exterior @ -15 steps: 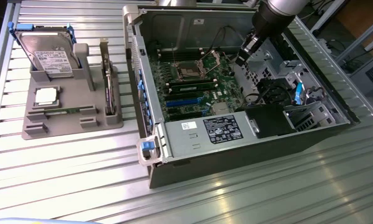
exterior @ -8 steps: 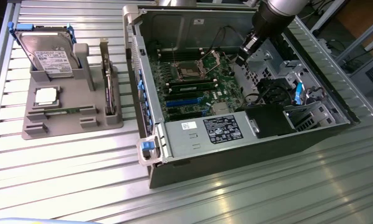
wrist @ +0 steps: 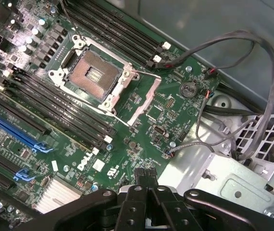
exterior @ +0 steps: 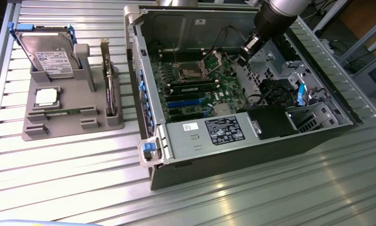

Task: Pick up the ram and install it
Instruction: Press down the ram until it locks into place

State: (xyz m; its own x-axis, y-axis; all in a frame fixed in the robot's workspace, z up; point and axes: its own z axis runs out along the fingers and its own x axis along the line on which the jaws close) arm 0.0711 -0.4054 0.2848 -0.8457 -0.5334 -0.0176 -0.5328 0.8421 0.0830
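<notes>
Presently:
Ram [exterior: 63,113]: thin green stick, lying flat in a low slot along the front edge of the grey holder; nothing touching it.
Grey holder [exterior: 100,123]: moulded fixture w/ several slots, on the slatted table near the ext. view's left edge.
Processor chip [exterior: 46,96]: square silver part, in a recess of the holder just behind the ram.
Hard drive [exterior: 48,56]: stands tilted in the holder's back corner, label facing up.
Expansion card [exterior: 108,84]: on edge in a slot at the holder's side nearest the PC case.
Gripper [wrist: 144,172]: fingers pressed together, tips meeting, holding nothing; hangs over the motherboard by the CPU socket, well apart from the ram. In the ext. view it shows as a dark tool inside the case, toward the back corner.
Arm [exterior: 277,16]: black and silver wrist reaching down into the case from the top edge of the ext. view.
PC case [exterior: 251,155]: open tower lying on its side, mid-table.
Motherboard [wrist: 175,110]: green, fills the case floor.
CPU socket [wrist: 93,73]: open, bare contacts, metal frame lifted.
Mem. slots [wrist: 55,108]: black rows on both sides of the socket, those in the wrist view not all vacant.
Cables [wrist: 252,43]: dark loop over the board's corner.
Table [exterior: 251,202]: ribbed metal surface under everything.
</notes>
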